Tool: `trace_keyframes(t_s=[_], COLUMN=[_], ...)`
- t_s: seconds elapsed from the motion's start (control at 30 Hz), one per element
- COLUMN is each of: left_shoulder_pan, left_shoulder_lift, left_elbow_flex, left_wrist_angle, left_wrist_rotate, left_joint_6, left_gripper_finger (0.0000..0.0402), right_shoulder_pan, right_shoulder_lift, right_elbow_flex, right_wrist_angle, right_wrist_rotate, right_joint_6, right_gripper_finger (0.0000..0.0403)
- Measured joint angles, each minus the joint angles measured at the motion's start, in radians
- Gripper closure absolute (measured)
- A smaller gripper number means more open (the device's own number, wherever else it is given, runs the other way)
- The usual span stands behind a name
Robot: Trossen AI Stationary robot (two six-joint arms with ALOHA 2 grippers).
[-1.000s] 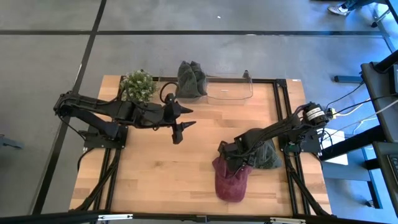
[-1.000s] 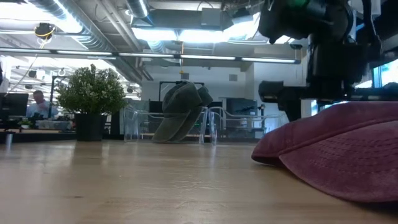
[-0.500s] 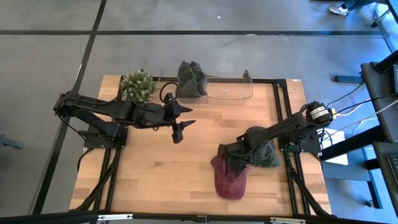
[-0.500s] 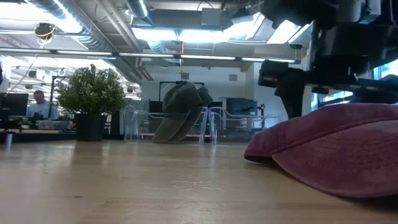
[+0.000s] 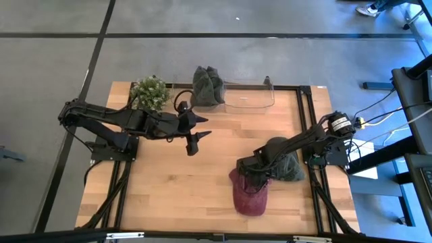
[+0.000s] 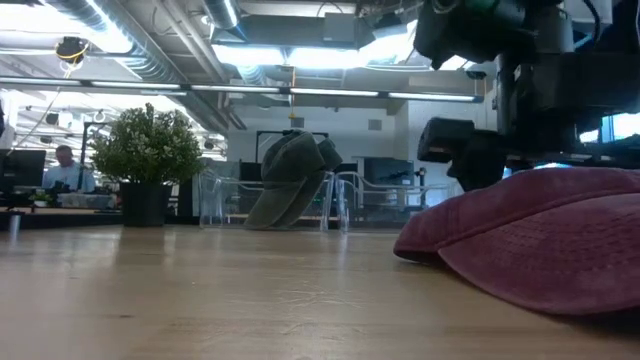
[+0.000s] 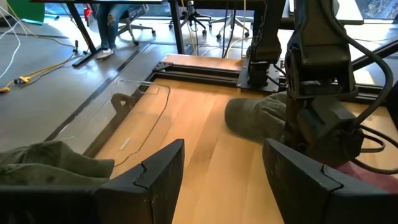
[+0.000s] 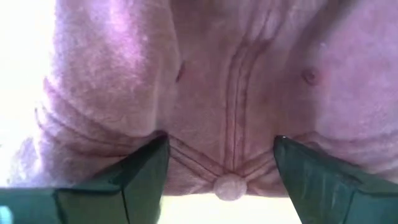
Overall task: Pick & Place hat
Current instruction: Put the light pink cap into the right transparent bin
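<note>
A maroon cap [image 5: 250,194] lies crown up on the wooden table at the near right; it also shows in the low view [image 6: 540,245]. My right gripper [image 5: 253,172] is open, right above its crown [image 8: 230,93], one finger on each side of the top button [image 8: 229,185]. A dark green cap [image 5: 289,169] lies on the table just right of it. My left gripper [image 5: 201,132] is open and empty, above the table's middle left. My right gripper comes at the maroon cap's crown from above, pointing down. Its open fingers [image 8: 146,171] stand astride the top button, and the cloth [image 8: 93,118] is creased beside one finger. The cap lies on the table. Whether the fingertips press the cloth, I cannot tell.
Two dark green caps [image 5: 207,86] sit at the table's far edge beside a clear plastic holder [image 5: 248,98]. A potted plant [image 5: 150,93] stands at the far left. Bare wood [image 5: 169,182] lies at the near left.
The maroon cap has slid a little toward the table's left under my right gripper, staying flat on the table. My right gripper has shifted slightly with it, still open over the crown.
</note>
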Motion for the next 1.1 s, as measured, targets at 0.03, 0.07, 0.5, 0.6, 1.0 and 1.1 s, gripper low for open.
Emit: trace_keyframes(t_s=[0.03,0.07,0.5,0.6,1.0,1.1], left_shoulder_pan=[0.000,0.000,0.000,0.000,0.000,0.000], left_shoulder_lift=[0.000,0.000,0.000,0.000,0.000,0.000], left_elbow_flex=[0.000,0.000,0.000,0.000,0.000,0.000], left_wrist_angle=[0.000,-0.001,-0.040,-0.057,-0.062,-0.062], left_wrist_rotate=[0.000,0.000,0.001,0.001,-0.001,0.000], left_joint_6=[0.000,0.000,0.000,0.000,0.001,0.000], left_gripper_finger=[0.0190,0.0190,0.0190,0.0190,0.0190,0.0190], right_shoulder_pan=[-0.002,-0.006,-0.019,-0.026,-0.027,-0.029], right_shoulder_lift=[0.005,0.011,0.017,0.018,0.020,0.020], right_elbow_flex=[0.001,0.001,0.000,0.000,-0.002,-0.002], right_wrist_angle=[0.000,0.001,0.103,0.133,0.185,0.185], right_wrist_rotate=[-0.001,-0.006,-0.003,0.029,0.030,0.029], right_joint_6=[0.016,0.034,0.146,0.252,0.078,0.086], right_gripper_finger=[0.0114,0.0114,0.0118,0.0128,0.0132,0.0132])
